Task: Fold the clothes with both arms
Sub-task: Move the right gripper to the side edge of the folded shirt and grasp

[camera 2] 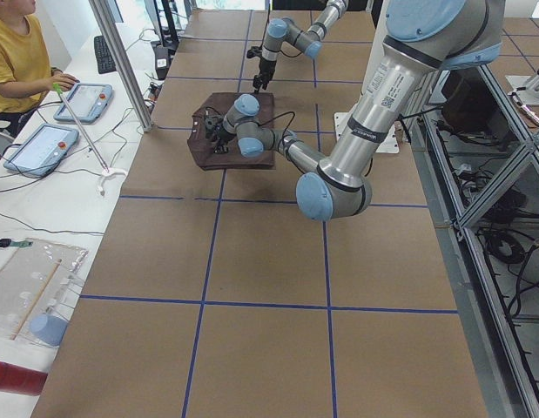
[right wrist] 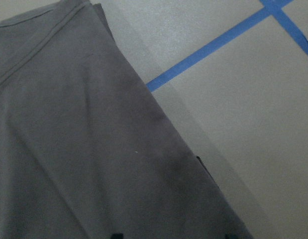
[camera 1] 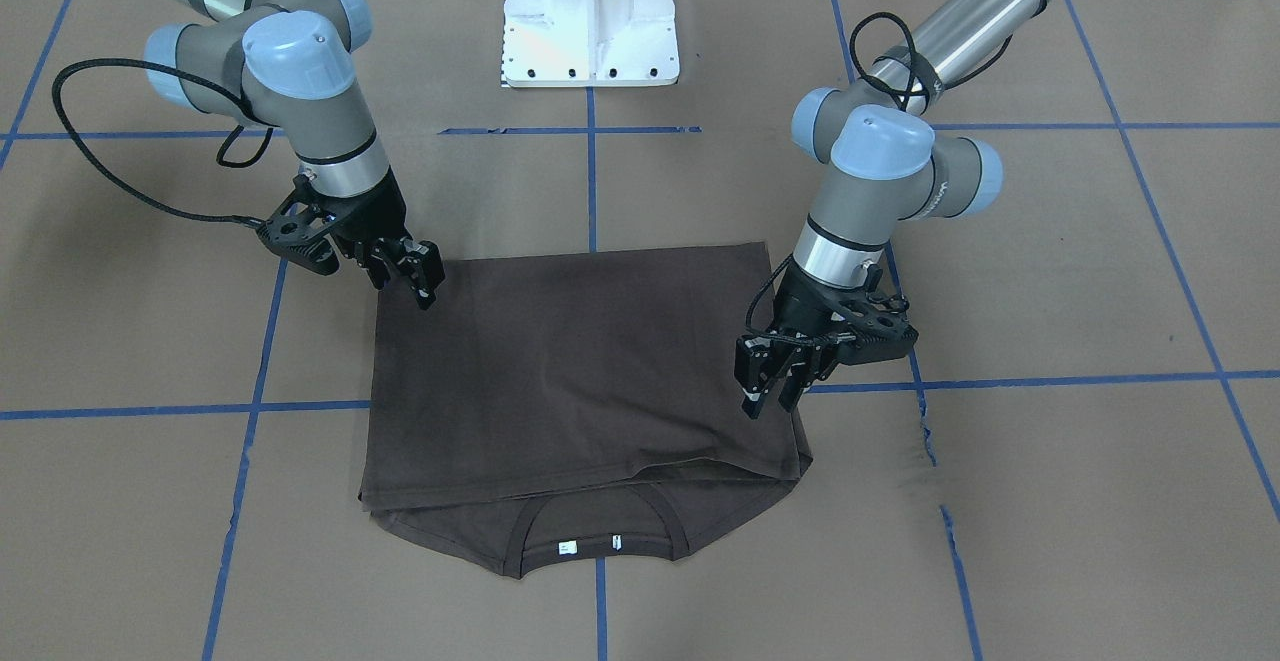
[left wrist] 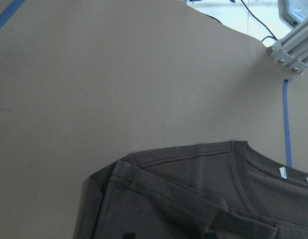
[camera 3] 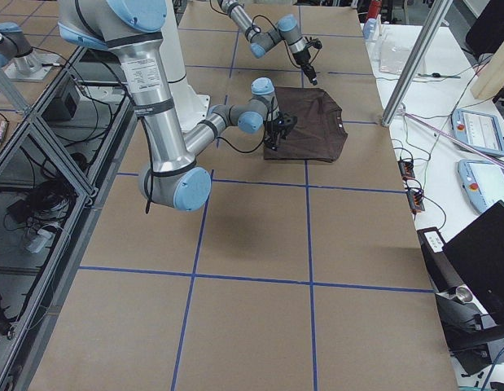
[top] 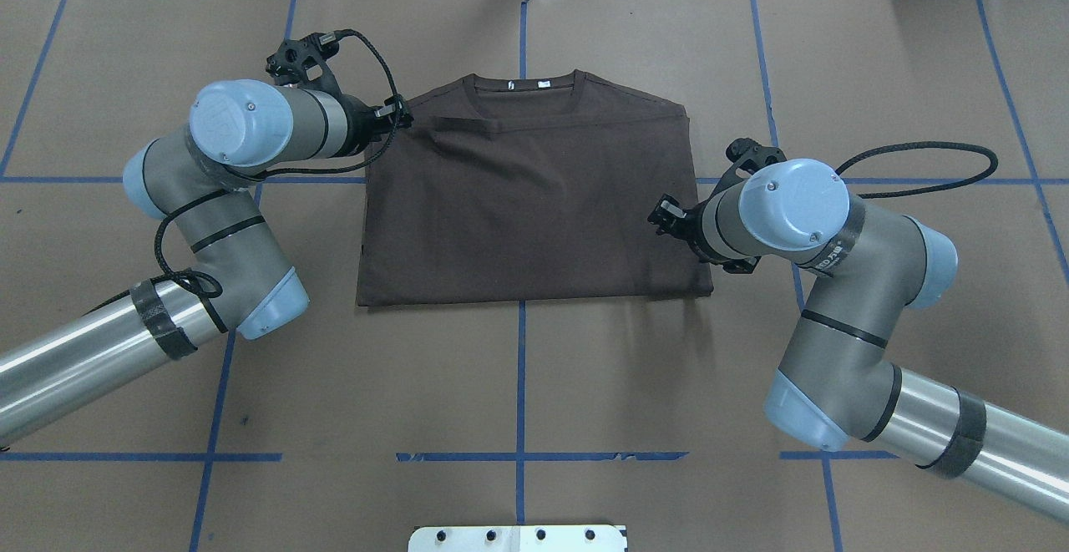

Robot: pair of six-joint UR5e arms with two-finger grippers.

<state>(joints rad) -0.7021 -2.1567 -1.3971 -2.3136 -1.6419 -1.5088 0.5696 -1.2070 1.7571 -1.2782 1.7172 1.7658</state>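
On the taped brown table [top: 534,385], the dark T-shirt [top: 534,201] is lying folded in half at centre, neck end away from the robot. The left gripper [camera 1: 768,403] is hovering at its side edge near that end, the right gripper [camera 1: 405,286] at the opposite edge, both with jaws parted and holding nothing. The next fold is likely calling for matched pinches through every layer and an even lift. Neck tags [camera 1: 567,546] are showing; sleeves and lettering are lying hidden, fingertip contact unclear.

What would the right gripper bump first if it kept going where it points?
Probably the shirt: the right gripper points down at its side edge, with the table just beneath.
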